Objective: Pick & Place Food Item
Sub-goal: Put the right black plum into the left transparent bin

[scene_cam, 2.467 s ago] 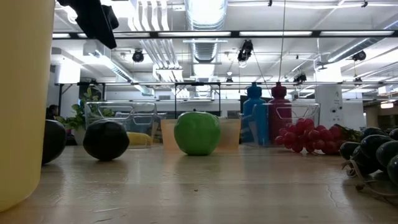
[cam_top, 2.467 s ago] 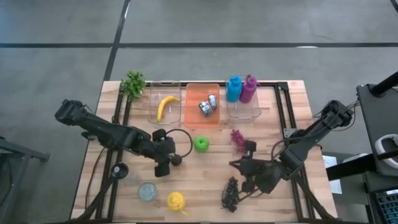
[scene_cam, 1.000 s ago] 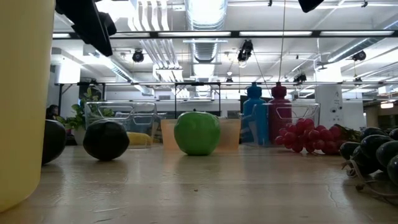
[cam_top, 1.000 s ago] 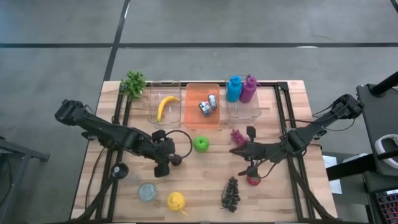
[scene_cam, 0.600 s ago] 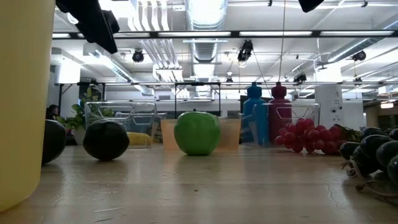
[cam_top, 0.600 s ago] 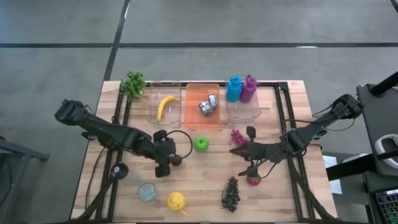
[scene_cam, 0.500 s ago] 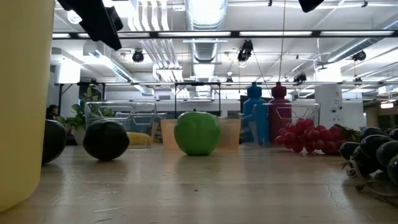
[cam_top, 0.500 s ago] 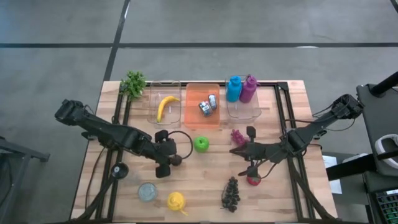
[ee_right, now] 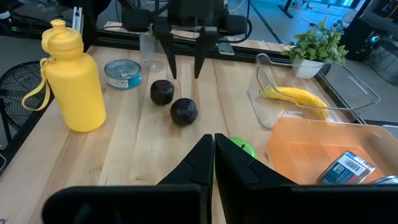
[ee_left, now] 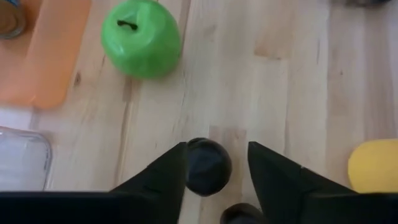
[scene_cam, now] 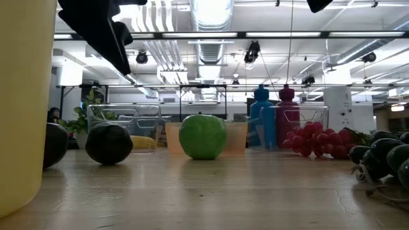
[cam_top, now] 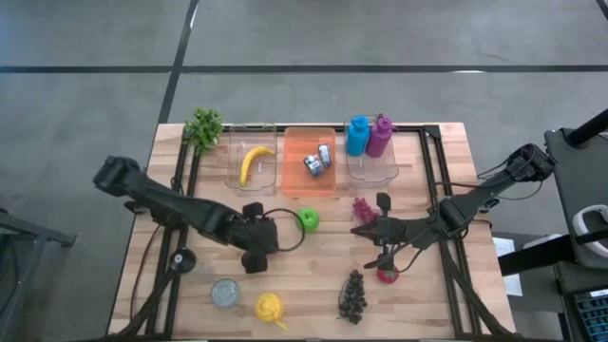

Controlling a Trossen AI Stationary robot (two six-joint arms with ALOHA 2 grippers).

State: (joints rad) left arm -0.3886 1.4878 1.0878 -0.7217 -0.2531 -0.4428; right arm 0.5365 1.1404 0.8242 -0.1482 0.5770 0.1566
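Note:
Two dark round fruits lie on the wood; the left wrist view shows one (ee_left: pixel 207 165) between my left gripper's (ee_left: pixel 214 163) open fingers, with the other (ee_left: pixel 239 214) closer in. From the right wrist view, that gripper (ee_right: pixel 186 76) points down just behind both fruits (ee_right: pixel 163 92) (ee_right: pixel 184 111). In the high view the left gripper (cam_top: pixel 256 245) hovers left of the green apple (cam_top: pixel 307 220). My right gripper (cam_top: pixel 361 231) is shut and empty, right of the apple, above the table's middle.
Along the far edge sit a clear bin with a banana (cam_top: pixel 253 163), an orange bin (cam_top: pixel 309 161) and a bin with two bottles (cam_top: pixel 369 136). Red grapes (cam_top: pixel 362 209), a red fruit (cam_top: pixel 387 275), dark grapes (cam_top: pixel 353 296), a yellow bottle (cam_top: pixel 269 306) and a tin (cam_top: pixel 225 292) lie around.
My left arm has moved a little toward the table's right, toward the green apple, and has come lower. The right arm has moved a little too and come slightly higher.

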